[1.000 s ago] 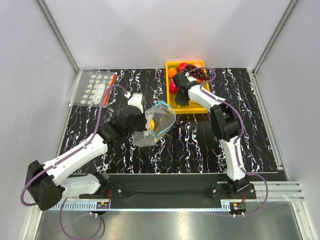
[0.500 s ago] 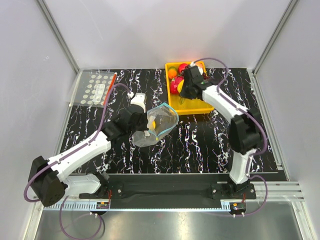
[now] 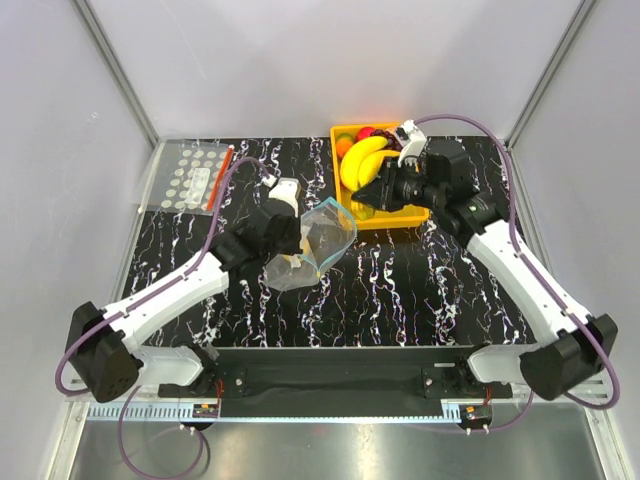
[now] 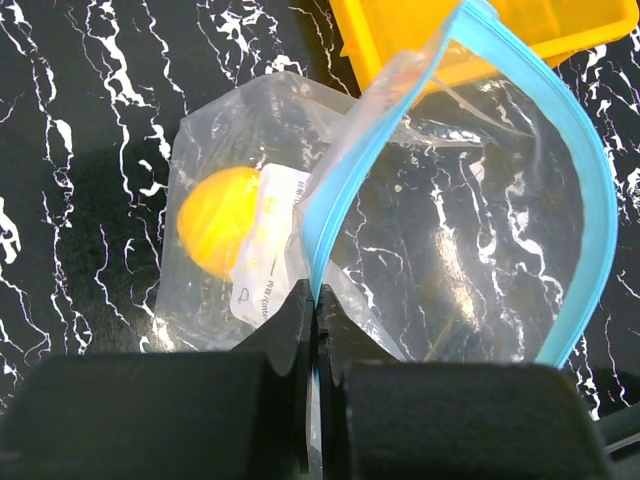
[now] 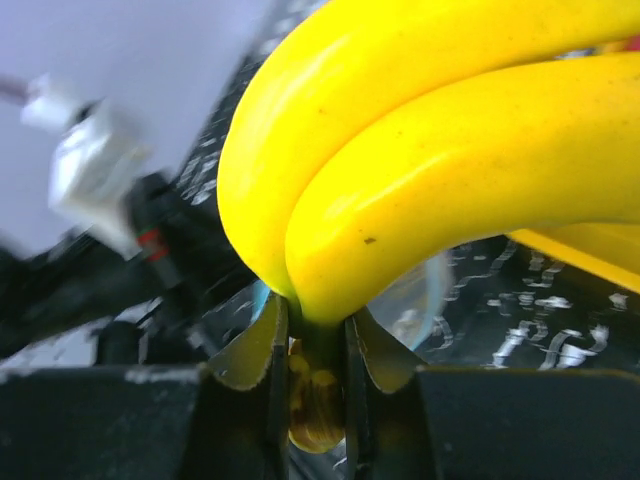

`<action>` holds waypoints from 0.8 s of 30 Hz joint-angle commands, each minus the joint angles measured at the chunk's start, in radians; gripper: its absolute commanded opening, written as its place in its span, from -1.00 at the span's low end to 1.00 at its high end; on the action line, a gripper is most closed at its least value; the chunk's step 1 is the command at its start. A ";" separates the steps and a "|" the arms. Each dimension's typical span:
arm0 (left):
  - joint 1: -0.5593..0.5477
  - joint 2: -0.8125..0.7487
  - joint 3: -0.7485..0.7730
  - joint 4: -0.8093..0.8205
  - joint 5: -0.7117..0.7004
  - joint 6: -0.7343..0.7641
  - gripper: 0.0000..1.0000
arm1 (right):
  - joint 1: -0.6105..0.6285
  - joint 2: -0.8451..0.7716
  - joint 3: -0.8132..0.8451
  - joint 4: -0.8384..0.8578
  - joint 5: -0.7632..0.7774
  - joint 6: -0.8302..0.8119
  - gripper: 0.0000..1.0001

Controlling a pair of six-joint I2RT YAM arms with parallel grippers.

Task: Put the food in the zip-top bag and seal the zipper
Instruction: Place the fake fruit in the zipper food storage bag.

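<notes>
Two pinches.
My right fingers (image 5: pixel 250 350) nip the stiff banana stem (image 5: pixel 318 345); left fingers (image 4: pixel 288 335), the floppy bag's (image 4: pixel 230 140) zipper (image 4: pixel 592 200).

Bright, even overhead light; soft shadows on the surface (image 3: pixel 400 290). Right wrist view blurs its background; bananas (image 5: pixel 420 150) show soft glare.

Black marbled table (image 3: pixel 400 290): yellow tray (image 3: pixel 397 216) far centre-right, white-dotted bag (image 3: pixel 190 175) far-left corner, zip-top bag (image 3: pixel 292 270) bottom resting mid-table
</notes>
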 commanded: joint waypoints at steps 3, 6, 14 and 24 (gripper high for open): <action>0.004 0.027 0.089 -0.006 0.027 0.022 -1.00 | 0.000 -0.126 -0.084 0.221 -0.474 0.071 -1.00; 0.004 0.045 0.117 -0.026 0.042 0.019 -1.00 | -0.001 -0.166 -0.189 0.466 -0.684 0.286 -0.99; 0.004 0.053 0.175 -0.023 0.105 -0.011 -1.00 | 0.000 -0.138 -0.380 1.261 -0.813 0.829 -1.00; 0.026 0.059 0.272 -0.029 0.205 -0.070 -1.00 | 0.003 -0.155 -0.447 1.398 -0.800 0.909 -1.00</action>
